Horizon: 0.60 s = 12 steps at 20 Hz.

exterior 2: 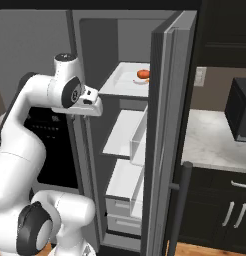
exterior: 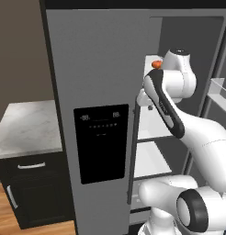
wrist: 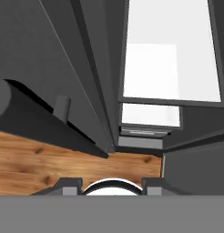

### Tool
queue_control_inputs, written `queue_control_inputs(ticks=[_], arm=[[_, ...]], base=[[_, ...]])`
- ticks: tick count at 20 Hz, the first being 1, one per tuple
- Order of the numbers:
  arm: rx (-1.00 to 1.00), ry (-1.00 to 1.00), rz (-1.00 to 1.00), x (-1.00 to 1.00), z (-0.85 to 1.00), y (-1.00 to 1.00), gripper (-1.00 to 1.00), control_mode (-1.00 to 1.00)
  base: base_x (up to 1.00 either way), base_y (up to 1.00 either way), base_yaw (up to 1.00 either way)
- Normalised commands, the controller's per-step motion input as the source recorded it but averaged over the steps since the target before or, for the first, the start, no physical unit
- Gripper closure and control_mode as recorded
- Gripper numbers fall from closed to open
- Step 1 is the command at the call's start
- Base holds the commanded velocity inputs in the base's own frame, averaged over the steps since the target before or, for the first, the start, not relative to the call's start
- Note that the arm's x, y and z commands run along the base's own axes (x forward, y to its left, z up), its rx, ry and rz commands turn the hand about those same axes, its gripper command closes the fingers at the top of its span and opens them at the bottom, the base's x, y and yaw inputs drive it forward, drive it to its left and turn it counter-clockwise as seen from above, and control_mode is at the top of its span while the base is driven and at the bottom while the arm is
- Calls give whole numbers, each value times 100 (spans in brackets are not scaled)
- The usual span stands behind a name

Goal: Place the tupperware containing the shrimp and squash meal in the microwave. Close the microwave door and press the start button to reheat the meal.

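Tupperware point(exterior 2: 126, 82): on refrigerator point(exterior 2: 167, 125) upper shelf, front edge.
Gripper point(wrist: 111, 185): jaws part-open, empty, pointing floorward.
Risk: reach strikes shelf edge.

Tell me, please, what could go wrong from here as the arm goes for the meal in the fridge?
1. The tupperware sits on a high shelf in the fridge, above the hand; reaching up, the arm could knock it or spill the meal.
2. The open fridge door stands between the shelf and the microwave, so carrying the tray across risks a bump.
3. The gripper points down at the floor, so it must reorient in tight space.
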Motion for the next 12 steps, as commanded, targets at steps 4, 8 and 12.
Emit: queue_control_inputs(ticks=[4,8,12], arm=[[0,-1,-6,-25,0,-6,-100,-100],[0,-13,-25,-42,-6,-24,-100,-100],[2,-32,-27,-31,0,-24,-100,-100]], base=[[0,0,0],[0,0,0],[0,0,0]])
